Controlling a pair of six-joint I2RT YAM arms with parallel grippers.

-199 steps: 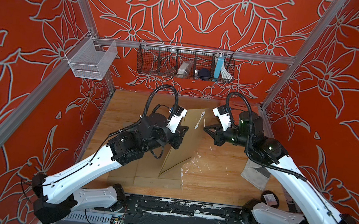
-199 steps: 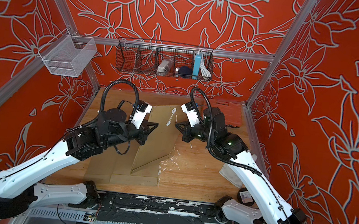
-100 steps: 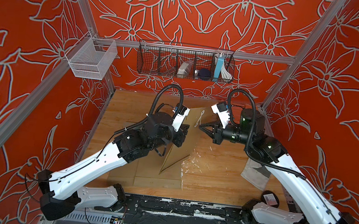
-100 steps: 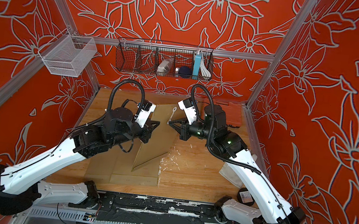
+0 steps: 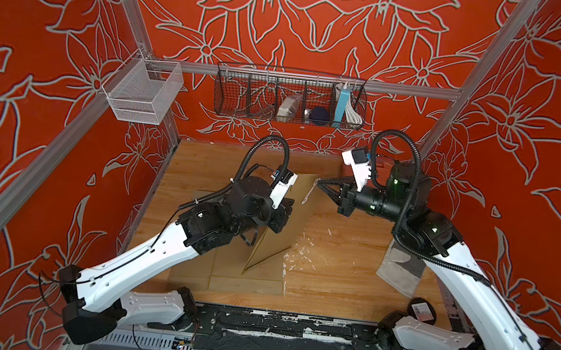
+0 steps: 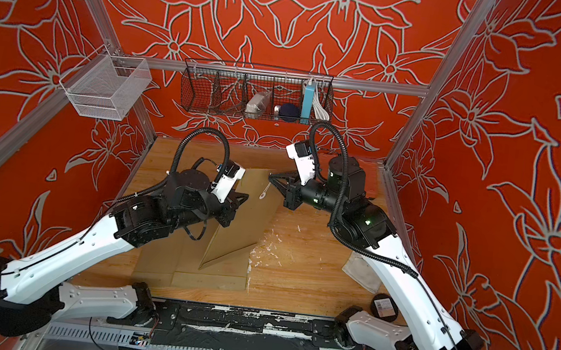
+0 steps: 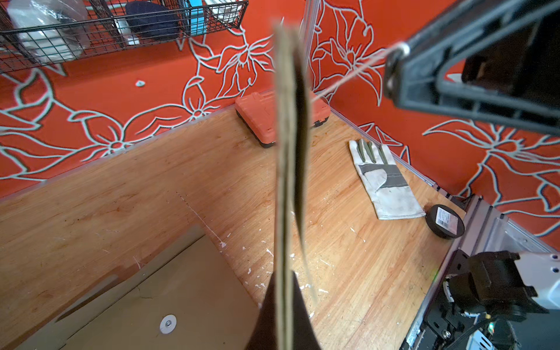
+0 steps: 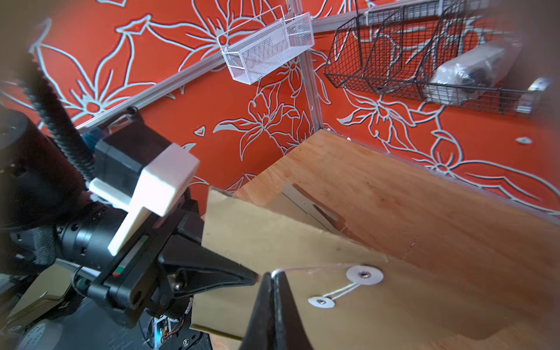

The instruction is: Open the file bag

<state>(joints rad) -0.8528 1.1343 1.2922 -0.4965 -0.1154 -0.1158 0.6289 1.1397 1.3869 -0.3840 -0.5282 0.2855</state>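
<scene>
Left fingers (image 7: 263, 327) clamp shut on one edge of the brown file bag (image 5: 286, 234), holding it raised on edge over the wooden worktop (image 5: 334, 261). Right fingers (image 8: 260, 315) pinch tight on the closure string (image 8: 306, 268) running to its round fastener (image 8: 365, 275). Flat brown envelopes (image 5: 245, 283) lie beneath, and a work glove (image 7: 385, 185) lies nearby.

The space is enclosed by red walls (image 5: 324, 26) printed with pale outlined flowers and framed by silver aluminium posts (image 5: 130, 11). A wooden tabletop (image 5: 351, 263), flecked with white scuffs, is evenly lit. A black wire basket (image 5: 242, 85) is hung on the back rail (image 5: 411, 89), and a white mesh basket (image 5: 136, 98) at the left corner.
</scene>
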